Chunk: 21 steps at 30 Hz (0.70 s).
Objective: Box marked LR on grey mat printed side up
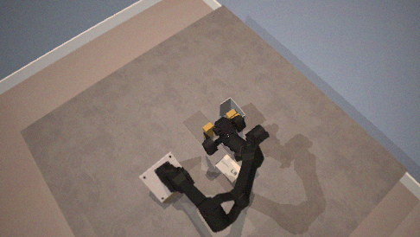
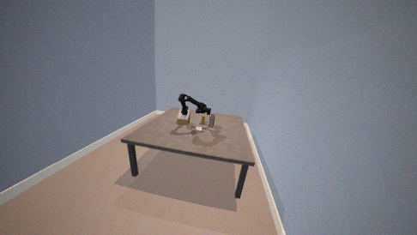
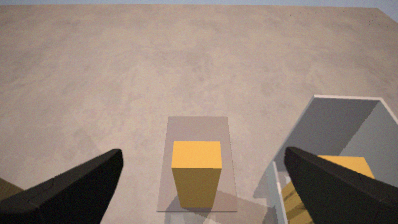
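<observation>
From the top view, I see the bin (image 1: pixel 225 105) (image 2: pixel 212 121) (image 3: pixel 325 96) on the desk (image 1: pixel 130 99) (image 2: pixel 172 139) (image 3: pixel 100 60), nearer the right edge than the left corner, with yellow showing inside. A yellow box (image 1: pixel 207 128) (image 2: pixel 202 119) (image 3: pixel 197 155) stands outside it. A pale card (image 1: pixel 228 163) (image 2: pixel 199 128) reading "LR" lies under my arm.

In the exterior view, bin and box stand back from the desk's near edge.

On the wrist view, my tool (image 3: pixel 204 155) is spread, pinching nothing. The box stands upright on the mat (image 3: pixel 175 129); I cannot tell its code. The bin holds yellow boxes (image 3: pixel 350 162), partly hidden by a finger.
</observation>
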Each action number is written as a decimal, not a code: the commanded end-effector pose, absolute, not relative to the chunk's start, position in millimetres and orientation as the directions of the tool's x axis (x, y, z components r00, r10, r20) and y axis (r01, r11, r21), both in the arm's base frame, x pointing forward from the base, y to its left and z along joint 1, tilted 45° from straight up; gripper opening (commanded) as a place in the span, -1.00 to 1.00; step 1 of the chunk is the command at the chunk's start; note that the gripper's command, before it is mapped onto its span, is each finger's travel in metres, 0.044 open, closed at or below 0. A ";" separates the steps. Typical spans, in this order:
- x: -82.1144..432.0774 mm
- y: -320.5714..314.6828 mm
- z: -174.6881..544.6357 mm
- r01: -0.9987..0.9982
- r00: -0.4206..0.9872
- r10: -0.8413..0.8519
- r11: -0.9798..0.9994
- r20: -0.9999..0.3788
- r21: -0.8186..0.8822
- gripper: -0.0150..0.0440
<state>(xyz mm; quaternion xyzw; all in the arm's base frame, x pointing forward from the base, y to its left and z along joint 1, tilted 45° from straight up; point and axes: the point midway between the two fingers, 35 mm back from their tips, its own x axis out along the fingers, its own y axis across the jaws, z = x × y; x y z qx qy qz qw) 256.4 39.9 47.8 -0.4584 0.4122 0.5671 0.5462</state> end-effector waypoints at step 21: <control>252.1 70.1 37.8 -0.997 0.050 0.059 -0.052 -0.997 -0.054 1.00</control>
